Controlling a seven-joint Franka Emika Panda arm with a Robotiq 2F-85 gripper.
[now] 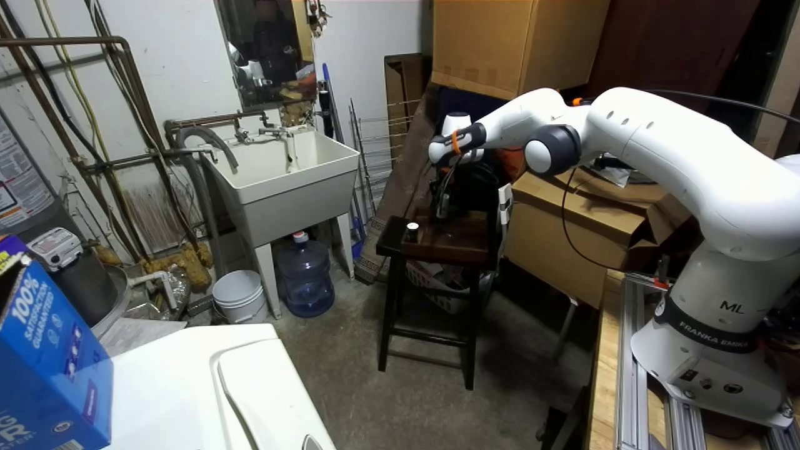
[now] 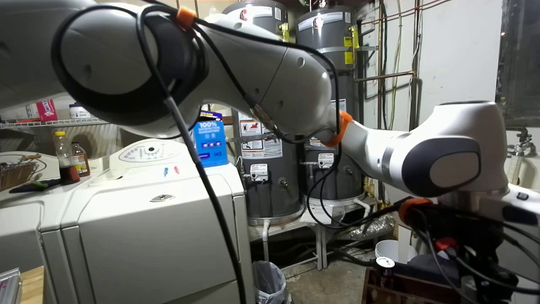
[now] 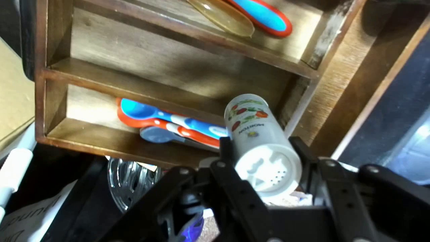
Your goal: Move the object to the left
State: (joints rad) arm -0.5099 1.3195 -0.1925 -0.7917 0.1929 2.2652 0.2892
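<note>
The object is a whitish cylindrical Morton shaker [image 3: 252,126] with printed vegetables and a perforated white lid. In the wrist view, its lid end is nearest me and its base points toward the tray. My black gripper [image 3: 263,148] has a finger against each side of the shaker, near the lid. I cannot tell whether the base touches the tray. Under it is a wooden compartment tray [image 3: 178,64], on a dark stool [image 1: 390,234]. In an exterior view, the gripper [image 1: 442,211] hangs over the tray [image 1: 447,253]; the shaker is hard to make out there.
A small dark item with a white lid [image 1: 412,229] stands at the tray's end, also in an exterior view [image 2: 384,262]. Colored spoons [image 3: 161,119] lie in a compartment, others [image 3: 265,15] in another. A clear glass vessel [image 3: 131,185] and a white bar [image 1: 505,203] are beside the tray.
</note>
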